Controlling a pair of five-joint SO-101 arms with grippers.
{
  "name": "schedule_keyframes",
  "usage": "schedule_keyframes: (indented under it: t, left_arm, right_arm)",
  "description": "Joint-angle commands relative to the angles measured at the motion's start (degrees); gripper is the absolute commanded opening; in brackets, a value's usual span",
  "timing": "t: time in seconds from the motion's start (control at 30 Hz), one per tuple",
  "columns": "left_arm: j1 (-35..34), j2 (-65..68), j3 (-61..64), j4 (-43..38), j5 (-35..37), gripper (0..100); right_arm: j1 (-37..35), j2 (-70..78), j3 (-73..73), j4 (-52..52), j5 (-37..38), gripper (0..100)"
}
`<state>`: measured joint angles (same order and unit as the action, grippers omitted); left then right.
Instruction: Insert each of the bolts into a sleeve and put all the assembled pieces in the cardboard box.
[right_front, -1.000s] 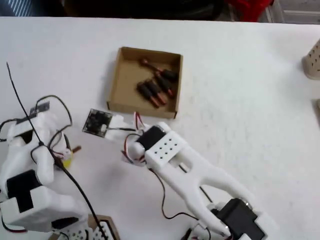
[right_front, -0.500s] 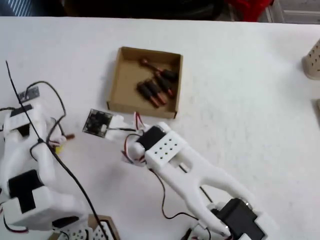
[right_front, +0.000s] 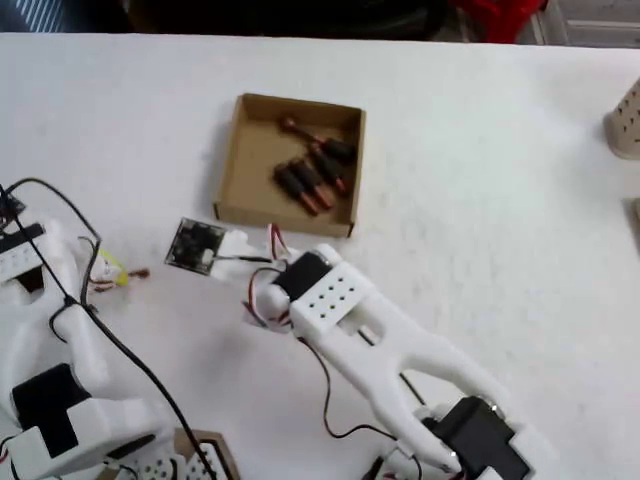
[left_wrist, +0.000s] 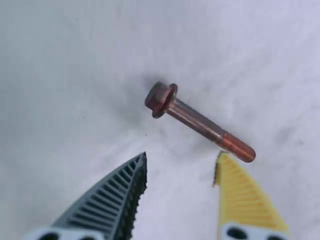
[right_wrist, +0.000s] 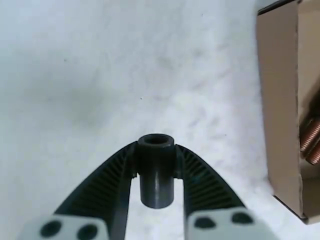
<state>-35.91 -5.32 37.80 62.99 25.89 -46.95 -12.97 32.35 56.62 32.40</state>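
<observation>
Hovering left gripper (left_wrist: 181, 156) open beside bolt (left_wrist: 200, 122) | I'm judging it stiff, slick, probably light, favouring mid-shank | right gripper (right_wrist: 156, 148) clamping sleeve (right_wrist: 156, 172)

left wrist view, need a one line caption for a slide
Open left gripper just short of a copper bolt lying loose on the white table.

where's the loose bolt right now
The bolt lies on the white table at its left side in the high view, just ahead of the open left gripper, its threaded end by the yellow finger.
</observation>
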Motion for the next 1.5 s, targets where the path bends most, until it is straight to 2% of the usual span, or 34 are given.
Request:
schedule_keyframes:
  t: [0.0,0.1,0.37,0.5,0.7,0.8,0.93,1.3,1.47]
  left_arm:
    - [-0.66,-2.77,-0.44,-2.37,2.73,27]
    - [-0.92,-2.59,-0.35,-5.89,6.07,26]
    - [-1.01,2.95,-0.26,-9.05,5.89,25]
    - [-1.27,8.13,-3.60,-8.26,4.75,25]
    - [-1.19,8.48,-4.31,-7.65,4.31,25]
    - [-1.19,8.48,-4.31,-9.14,3.69,17]
    - [-0.92,7.96,-4.22,-10.55,-1.85,3]
    - [3.21,7.60,-4.22,-14.51,-2.20,2]
    - [5.93,7.60,-4.31,-15.21,-2.37,2]
  right_arm:
    - [0.40,-2.33,-0.18,-0.48,0.53,1.8]
    - [0.31,-2.24,-0.09,-0.48,2.73,1.8]
    - [0.31,-2.24,-0.09,-0.48,2.81,1.8]
    - [0.31,-2.51,-0.09,-0.48,2.81,1.8]
    - [0.40,-2.59,0.00,-0.48,2.81,1.8]
    - [0.40,-2.59,0.00,-0.48,2.81,1.8]
    - [0.48,-2.68,0.00,-0.48,2.81,1.8]
    - [0.66,-2.68,0.00,-0.48,2.55,1.8]
    - [1.19,-2.77,-0.18,-1.71,-2.90,1.8]
